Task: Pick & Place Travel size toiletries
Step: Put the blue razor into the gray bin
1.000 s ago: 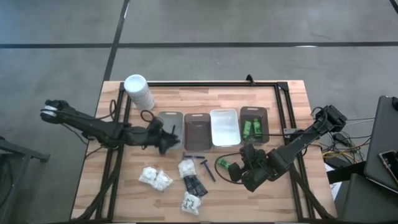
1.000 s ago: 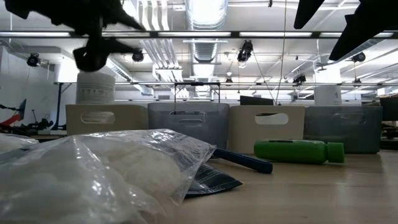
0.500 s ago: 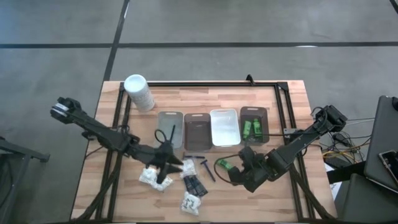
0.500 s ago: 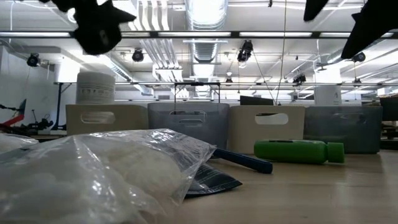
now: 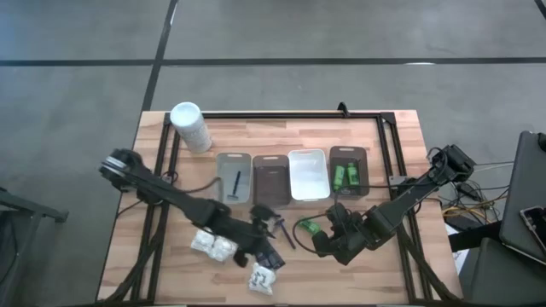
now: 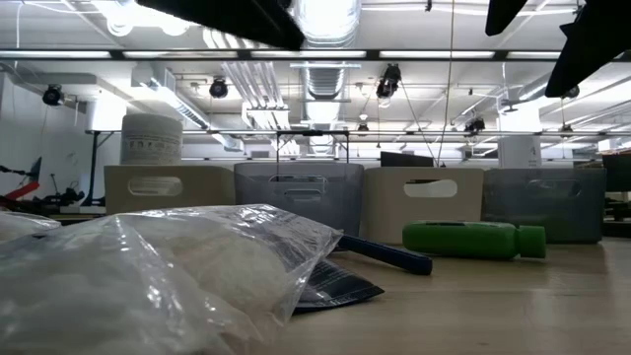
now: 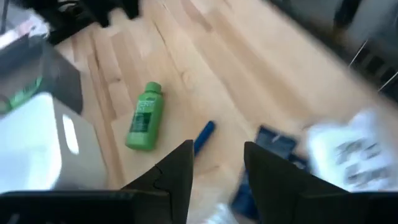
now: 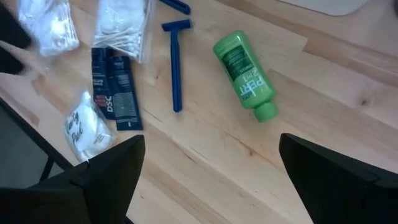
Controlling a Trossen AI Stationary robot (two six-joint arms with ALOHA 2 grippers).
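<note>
At the near edge of the wooden table [image 5: 401,136] we see one white packet [image 5: 262,278] lying right by the black sachets. A little farther in, the left gripper [image 5: 266,243] hangs over the middle cluster, above a black sachet [image 5: 271,254] and close to another white packet [image 5: 214,246] on its left. Its two fingers [image 7: 177,171] stand a little apart with nothing between them, as the left wrist view shows. Beside this cluster lies a dark blue razor [image 8: 175,62], and to the right of it one green bottle [image 5: 307,227] lies on its side on the bare wood.

The right gripper [image 5: 327,241] is just next to this bottle, on its right and slightly nearer to the front edge, without touching it. Its fingers [image 8: 106,168] are spread wide and hold nothing.

Farther back, four trays stand in a row. The grey tray [image 5: 223,162] on the left holds one more dark blue razor [image 5: 238,182]. The brown tray [image 5: 259,162] and the white tray [image 5: 296,158] come next; the brown one is empty. The dark tray [image 5: 363,166] on the right end holds two green bottles [image 5: 345,177] side by side.

At the far left corner, the tall white container [image 5: 190,126] stands upright, well apart from the trays.
</note>
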